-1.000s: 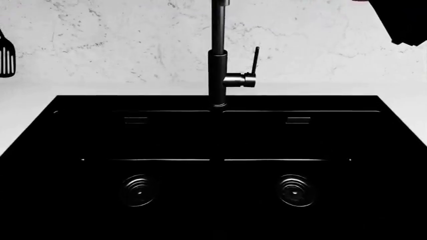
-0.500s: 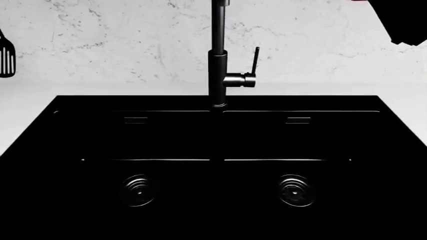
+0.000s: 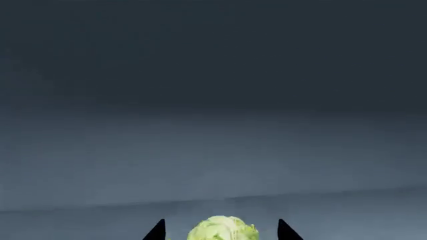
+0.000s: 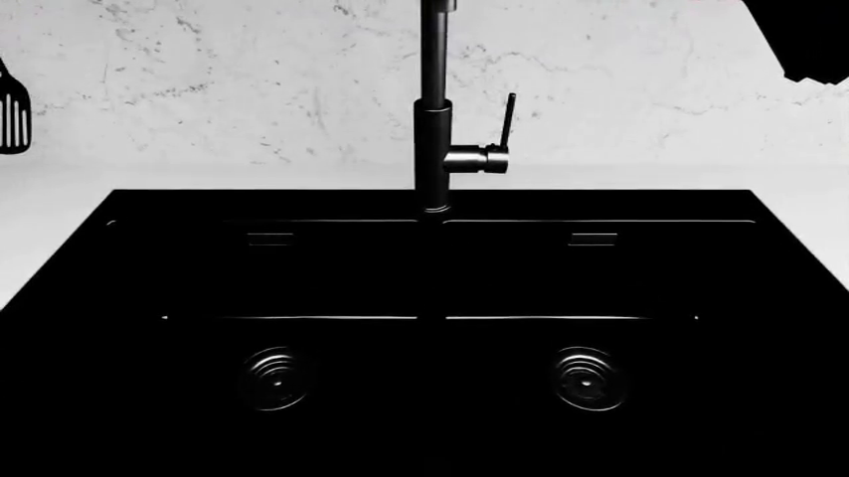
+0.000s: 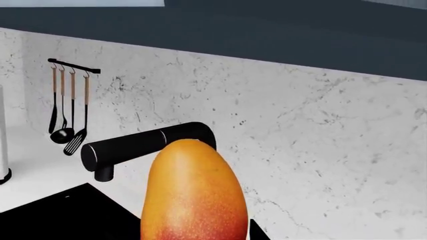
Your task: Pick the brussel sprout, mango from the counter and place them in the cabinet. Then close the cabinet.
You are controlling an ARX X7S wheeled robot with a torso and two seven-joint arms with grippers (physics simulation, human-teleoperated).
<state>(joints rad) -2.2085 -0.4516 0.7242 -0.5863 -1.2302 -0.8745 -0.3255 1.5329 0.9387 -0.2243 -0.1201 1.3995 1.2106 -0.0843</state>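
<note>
The brussel sprout [image 3: 222,231], a pale green leafy ball, lies between the two black fingertips [image 3: 158,231] of my left gripper [image 3: 221,226]. There is a gap on each side of it, so that gripper is open. Behind it spreads a dark blue-grey cabinet surface [image 3: 213,100]. My right gripper [image 5: 197,235] is shut on the mango [image 5: 193,190], orange-yellow blushing red, held upright in front of the marbled wall. The head view shows only a black part of the right arm [image 4: 802,40] at the top right corner. The white counter [image 4: 54,219] surrounds the sink.
A black double-basin sink [image 4: 424,298] fills most of the head view, with a tall black faucet [image 4: 432,119] at its middle back. A utensil rail [image 5: 70,107] hangs on the marbled wall [image 4: 239,79]. A dark cabinet underside [image 5: 267,40] runs above the wall.
In the head view the right arm has shifted slightly up and to the right. The thin red sliver at the top edge has left the view.
</note>
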